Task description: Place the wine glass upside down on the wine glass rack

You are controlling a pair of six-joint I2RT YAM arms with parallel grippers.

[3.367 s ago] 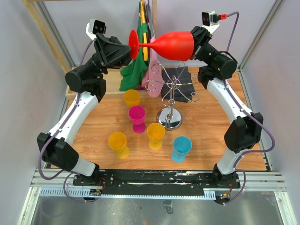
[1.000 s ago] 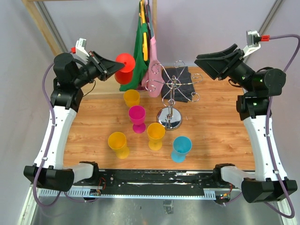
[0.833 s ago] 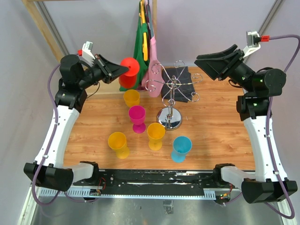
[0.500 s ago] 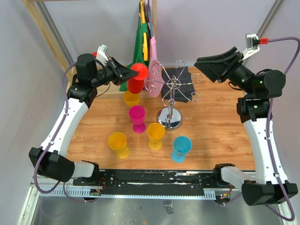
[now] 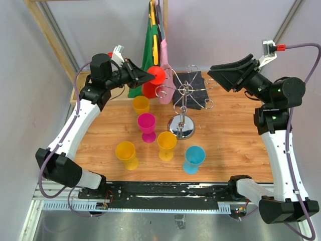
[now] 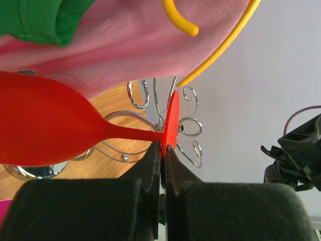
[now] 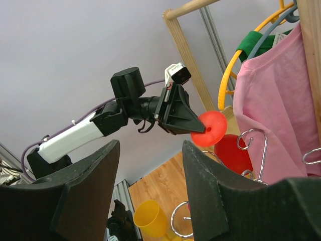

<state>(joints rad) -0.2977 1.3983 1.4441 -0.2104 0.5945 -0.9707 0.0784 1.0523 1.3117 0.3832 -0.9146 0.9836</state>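
Right now I hold the red wine glass (image 5: 149, 89) by its foot in the clamped left jaws at upper centre of the top view, bowl tilted downward, just left of the wine glass rack (image 5: 183, 93) loops, while the right jaws gape idle at upper right.

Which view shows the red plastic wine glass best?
Left wrist: the red plastic wine glass is close and large, bowl, stem and foot all visible, its foot rim pinched by the left gripper. Top external shows it small, mostly foot disc and bowl. Right wrist shows foot and part of the bowl from afar.
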